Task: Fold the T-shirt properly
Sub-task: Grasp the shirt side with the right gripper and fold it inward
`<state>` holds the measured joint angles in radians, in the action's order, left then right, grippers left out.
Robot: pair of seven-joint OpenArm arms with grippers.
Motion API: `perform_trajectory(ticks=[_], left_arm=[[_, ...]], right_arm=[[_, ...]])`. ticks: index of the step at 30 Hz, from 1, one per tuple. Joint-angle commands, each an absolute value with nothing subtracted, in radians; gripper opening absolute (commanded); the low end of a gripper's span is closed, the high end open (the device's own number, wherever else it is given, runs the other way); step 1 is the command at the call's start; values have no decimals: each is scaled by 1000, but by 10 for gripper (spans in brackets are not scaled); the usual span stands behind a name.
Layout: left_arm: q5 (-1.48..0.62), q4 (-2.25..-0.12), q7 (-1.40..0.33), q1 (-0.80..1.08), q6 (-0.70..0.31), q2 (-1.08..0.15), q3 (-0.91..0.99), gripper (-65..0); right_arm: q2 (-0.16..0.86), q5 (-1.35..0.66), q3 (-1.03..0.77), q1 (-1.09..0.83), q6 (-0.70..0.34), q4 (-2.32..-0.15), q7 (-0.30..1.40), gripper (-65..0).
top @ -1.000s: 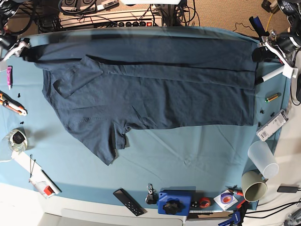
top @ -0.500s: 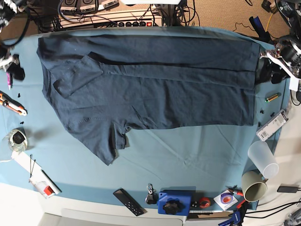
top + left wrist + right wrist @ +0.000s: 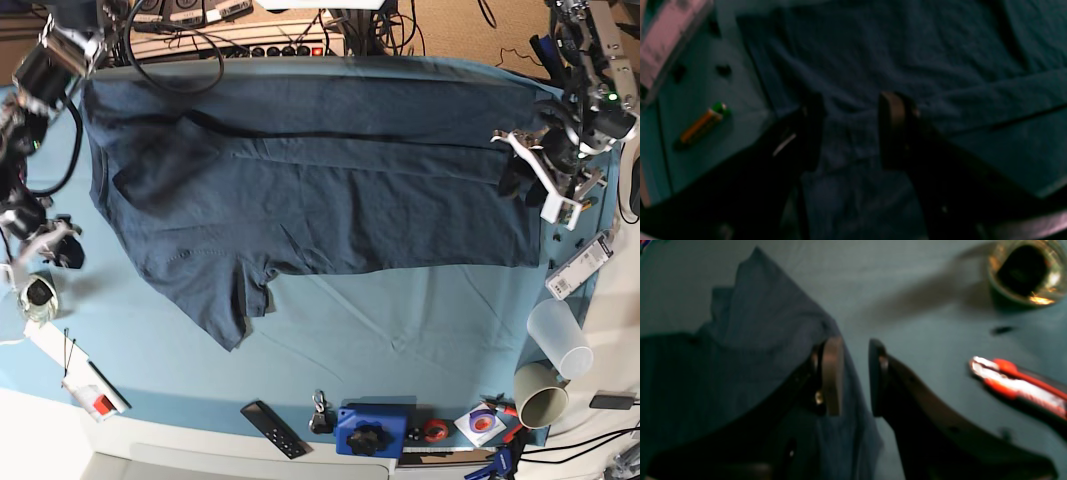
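T-shirt (image 3: 907, 60) under left gripper (image 3: 848, 131)

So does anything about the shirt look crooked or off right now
Yes. The T-shirt has its far edge folded over, but the near sleeve sticks out unfolded toward the table's front, so the outline is lopsided. Both grippers are open, holding nothing.

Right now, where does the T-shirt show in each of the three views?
Base: the T-shirt is spread across the upper half of the picture, with one sleeve pointing toward the lower left.
Left wrist: it fills most of the frame, all but the left strip.
Right wrist: it takes up the left half, and its edge runs down the middle.
Shared landmark: the teal table cloth under it, seen in every view.
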<state>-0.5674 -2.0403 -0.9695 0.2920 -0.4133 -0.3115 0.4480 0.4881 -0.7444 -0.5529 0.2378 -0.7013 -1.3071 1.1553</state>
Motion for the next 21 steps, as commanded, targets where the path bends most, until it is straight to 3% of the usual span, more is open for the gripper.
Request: perform_trajectory(ticks=[1,10,21], left_arm=[[-559,-2055,-939,282,-395,-324,446,-375],[-527,-2055,-934,280,-382,-305,443,-375],[-537,-2055,-934,279,-382,-266,443,-375]], right_arm=[[515,-749,-535,298,-698,-1270,1115,-508],[510,-535,-277,588,-698,-848,921,-508],[501,-448,-123,626,-698,-664,829,-508]])
